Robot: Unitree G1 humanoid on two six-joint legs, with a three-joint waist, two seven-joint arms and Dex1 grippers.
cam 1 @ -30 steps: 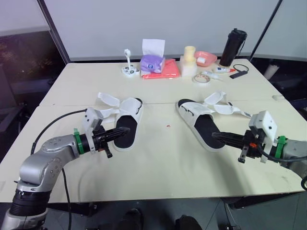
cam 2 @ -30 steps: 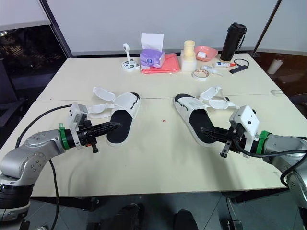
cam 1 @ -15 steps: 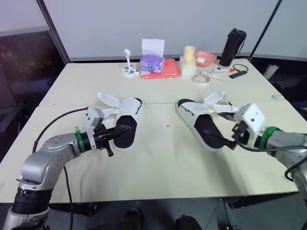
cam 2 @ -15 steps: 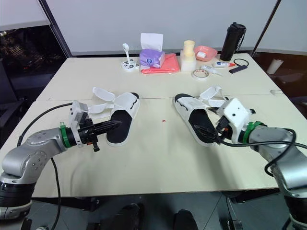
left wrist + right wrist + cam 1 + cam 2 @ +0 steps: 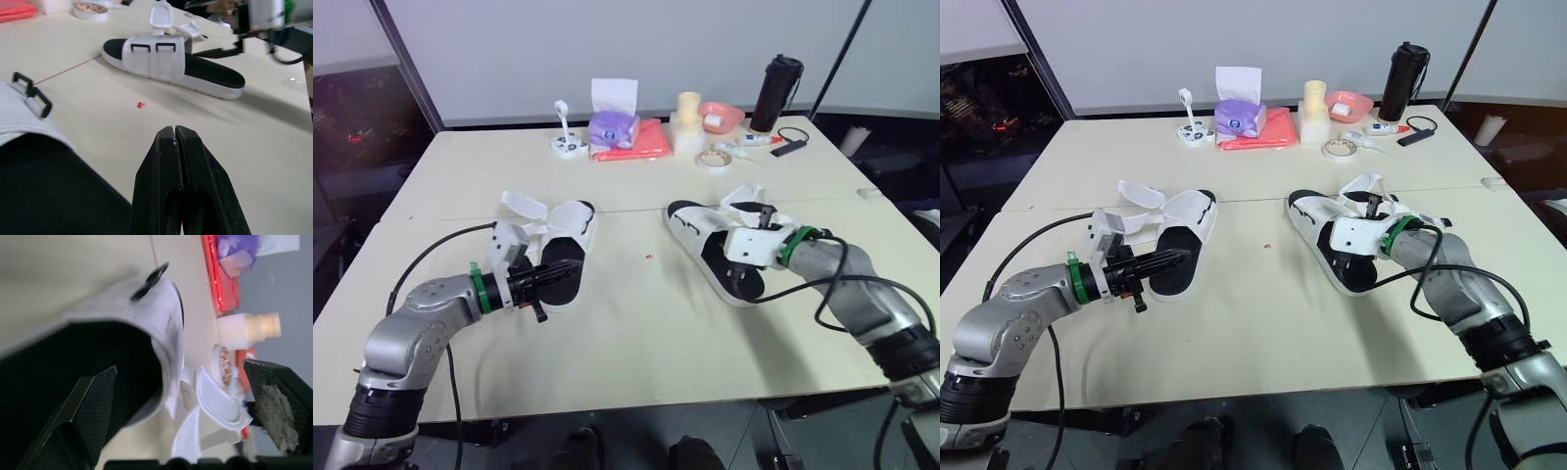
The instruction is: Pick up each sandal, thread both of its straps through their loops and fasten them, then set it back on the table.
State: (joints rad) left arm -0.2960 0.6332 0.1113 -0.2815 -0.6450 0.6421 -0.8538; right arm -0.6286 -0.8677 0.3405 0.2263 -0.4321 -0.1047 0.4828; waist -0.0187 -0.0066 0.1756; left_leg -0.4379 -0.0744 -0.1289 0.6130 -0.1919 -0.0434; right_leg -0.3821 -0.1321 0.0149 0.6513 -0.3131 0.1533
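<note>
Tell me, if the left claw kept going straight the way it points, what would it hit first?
Probably the right sandal: the shut left claw aims across the table at its white band. If it points slightly downward, it would touch the table first; depth is unclear.

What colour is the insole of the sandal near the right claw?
The insole is black, clearest in the left wrist view.

Bright, even light casts soft shadows across the table [image 5: 1263, 323].
</note>
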